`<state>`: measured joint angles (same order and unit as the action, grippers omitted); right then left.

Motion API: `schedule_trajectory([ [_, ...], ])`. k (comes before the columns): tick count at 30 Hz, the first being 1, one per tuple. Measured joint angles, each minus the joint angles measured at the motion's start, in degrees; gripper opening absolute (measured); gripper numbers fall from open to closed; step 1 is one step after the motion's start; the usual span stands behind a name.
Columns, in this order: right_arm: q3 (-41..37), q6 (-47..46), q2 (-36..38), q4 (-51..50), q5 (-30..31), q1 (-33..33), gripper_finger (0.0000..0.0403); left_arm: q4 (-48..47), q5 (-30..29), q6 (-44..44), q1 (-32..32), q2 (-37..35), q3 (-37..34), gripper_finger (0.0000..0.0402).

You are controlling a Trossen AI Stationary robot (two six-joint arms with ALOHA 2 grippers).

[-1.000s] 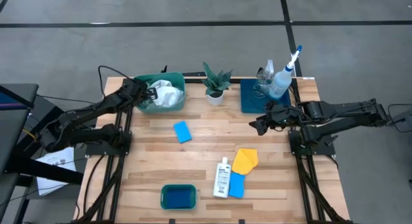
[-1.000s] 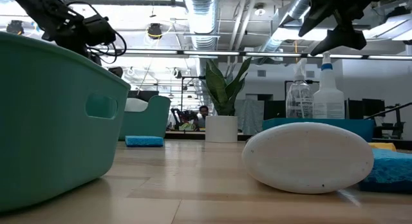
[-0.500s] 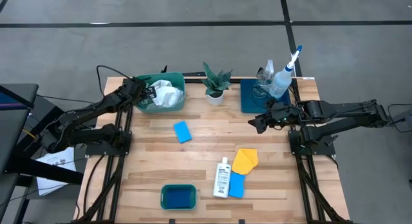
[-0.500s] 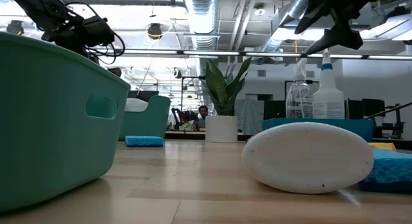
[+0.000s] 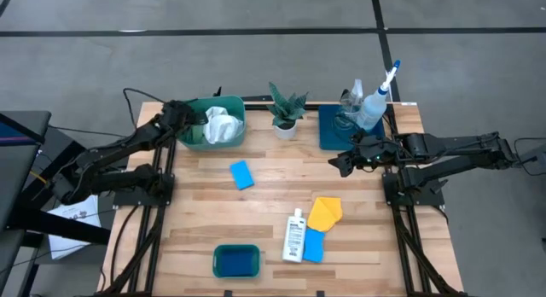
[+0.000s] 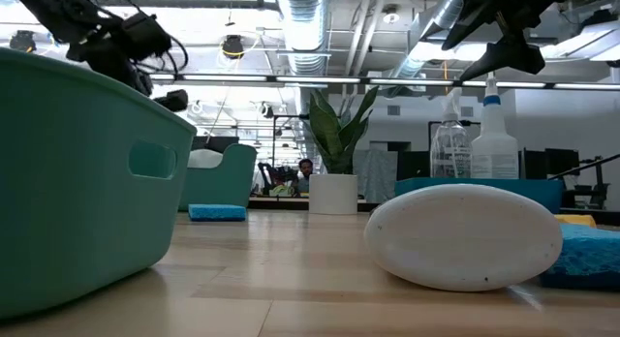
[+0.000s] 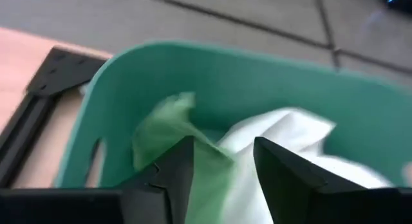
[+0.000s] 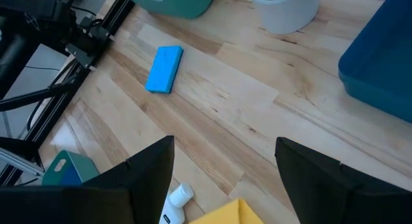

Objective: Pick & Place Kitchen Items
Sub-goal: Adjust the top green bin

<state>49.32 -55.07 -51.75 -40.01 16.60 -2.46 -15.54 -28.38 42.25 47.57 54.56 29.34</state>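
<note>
Over the far green tub (image 5: 198,135) at the table's back left, we see our left gripper (image 7: 222,161) with its fingers parted and nothing between them; a green cloth (image 7: 168,143) and a white cloth (image 5: 220,124) lie inside the tub just beneath. Our right gripper (image 5: 344,164) hovers spread wide and empty above the bare wood beside the dark blue tray (image 5: 329,133), which carries the white spray bottle (image 5: 373,105) and the clear spray bottle (image 5: 352,99). On the table we find one blue sponge (image 5: 241,174) mid-board, and the small white bottle (image 5: 294,235), yellow cloth (image 5: 325,212) and a second blue sponge (image 5: 314,245) clustered nearer the front.
</note>
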Motion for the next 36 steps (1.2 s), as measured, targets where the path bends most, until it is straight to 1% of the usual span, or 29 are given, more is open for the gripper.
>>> schedule_trajectory([
  [2, 0.00, -0.01, 0.00, 0.00, 0.01, 0.00, 0.0260, 2.21, 0.87, 0.01, -0.63, -1.91, 0.00, 0.0166],
  [4, 0.00, -0.01, 0.00, -0.01, 0.00, -0.06, 0.0260, 4.22, 3.13, 0.03, -1.22, -4.59, 0.00, 0.0166],
  [8, 0.00, 0.00, 0.00, -0.02, 0.00, -0.20, 0.0260, 4.08, 9.05, 0.04, -2.34, -10.72, 0.00, 0.0142],
  [11, 0.00, 0.00, 0.00, -0.02, 0.00, -0.20, 0.0260, -1.97, 14.13, 0.59, -3.75, -15.25, 0.02, 0.0100],
  [13, 0.00, 0.01, 0.00, -0.02, -0.02, -0.20, 0.0260, -8.37, 17.51, 2.73, -5.07, -17.85, 0.02, 0.0060],
  [15, 0.00, 0.07, 0.00, -0.02, -0.04, -0.20, 0.0260, -14.75, 19.92, 3.69, -6.95, -20.38, 0.02, 0.0018],
  [16, 0.00, 0.17, 0.00, -0.02, -0.04, -0.20, 0.0260, -17.67, 20.24, 4.91, -8.06, -21.59, 0.02, 0.0011],
  [22, 0.00, 1.33, 0.00, -0.01, -0.87, -0.17, 0.0260, -31.45, 19.82, 13.16, -14.05, -26.63, 0.02, 0.0001],
  [26, 0.00, 1.51, 0.00, -0.02, -1.33, -0.17, 0.0260, -36.56, 20.94, 17.26, -16.37, -27.69, 0.02, 0.0001],
  [28, 0.00, 1.51, 0.00, -0.02, -1.33, -0.17, 0.0260, -39.00, 20.56, 18.65, -16.74, -27.48, 0.00, 0.0001],
  [30, 0.00, 1.53, 0.00, -0.02, -1.33, -0.17, 0.0260, -38.94, 18.06, 20.25, -16.77, -26.52, 0.14, 0.0000],
  [32, 0.00, 1.65, 0.00, -0.02, -1.45, -0.17, 0.0260, -39.69, 14.32, 21.45, -16.68, -24.62, 0.93, 0.0000],
  [36, 0.00, 1.68, 0.00, 0.00, -1.55, -0.17, 0.0260, -45.22, 9.01, 24.30, -16.68, -19.51, 3.40, 0.0000],
])
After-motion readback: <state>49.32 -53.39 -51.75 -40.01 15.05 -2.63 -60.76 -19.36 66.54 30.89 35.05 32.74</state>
